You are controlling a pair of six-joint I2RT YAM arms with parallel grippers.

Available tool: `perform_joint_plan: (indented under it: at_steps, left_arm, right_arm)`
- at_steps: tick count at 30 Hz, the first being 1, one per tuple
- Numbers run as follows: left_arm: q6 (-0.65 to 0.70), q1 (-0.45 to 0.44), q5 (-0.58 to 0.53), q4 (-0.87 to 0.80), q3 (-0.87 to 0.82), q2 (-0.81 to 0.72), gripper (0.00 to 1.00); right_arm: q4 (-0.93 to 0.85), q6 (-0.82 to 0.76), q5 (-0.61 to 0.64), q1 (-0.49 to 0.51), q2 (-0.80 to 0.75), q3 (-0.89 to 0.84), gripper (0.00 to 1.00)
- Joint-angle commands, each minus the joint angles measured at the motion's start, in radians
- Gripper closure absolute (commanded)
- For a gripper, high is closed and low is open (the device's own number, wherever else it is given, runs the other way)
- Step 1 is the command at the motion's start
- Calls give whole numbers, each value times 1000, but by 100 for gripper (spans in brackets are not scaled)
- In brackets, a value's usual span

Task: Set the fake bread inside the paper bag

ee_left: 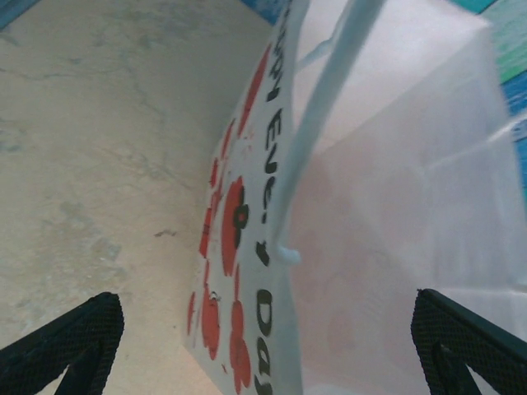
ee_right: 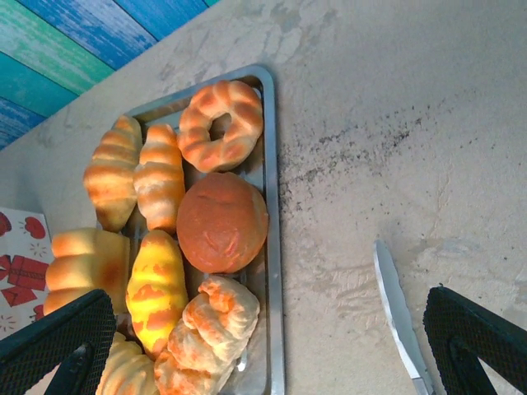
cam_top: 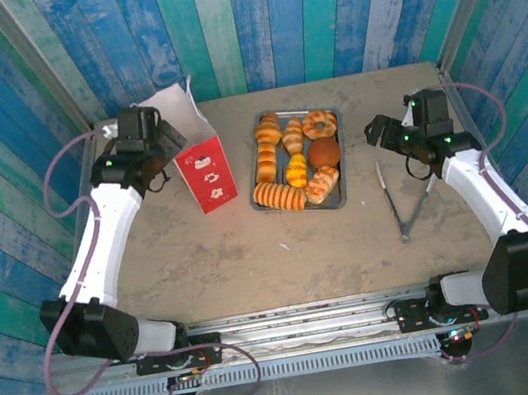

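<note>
Blue and teal plank walls ringed the beige desk (cam_top: 254,260). At far left, the left jaws stood wide and empty, with a wall of the tall white paper bag with its red printed panel (cam_top: 205,172) between them. Golden-brown fake bread (cam_top: 291,165) lay on the grey metal tray (ee_right: 278,313), left of the right jaws, which were also wide and empty. Picking had apparently not begun; next, the left jaws would need to close on the paper bag.

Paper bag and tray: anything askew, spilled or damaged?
Nothing stands out. The paper bag stands upright and open, all the fake bread lies on the tray, and the tongs lie flat beside it.
</note>
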Motion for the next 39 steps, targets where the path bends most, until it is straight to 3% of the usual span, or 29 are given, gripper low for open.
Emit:
perform_joint_plan:
  at_steps: [1, 3, 10, 21, 26, 31, 39]
  left_arm:
    - [-10, -12, -88, -72, 45, 61, 4]
    - [-3, -15, -99, -64, 55, 79, 0]
    - [30, -17, -103, -53, 82, 128, 27]
    - [120, -18, -92, 18, 57, 105, 100]
    - [253, -18, -79, 62, 9, -2, 100]
    - [410, -18, 117, 155, -80, -187, 100]
    - [480, -18, 176, 20, -61, -260, 100]
  right_arm:
    - [-17, 1, 16, -4, -27, -10, 0]
    - [-15, -4, 18, -3, -37, -17, 0]
    - [-20, -26, 25, -4, -59, -47, 0]
    - [-61, -55, 55, -3, -113, -67, 0]
    - [-89, -82, 64, -4, -138, -52, 0]
    - [-145, -176, 59, -4, -179, -29, 0]
    - [-318, -292, 193, -3, -280, 51, 0]
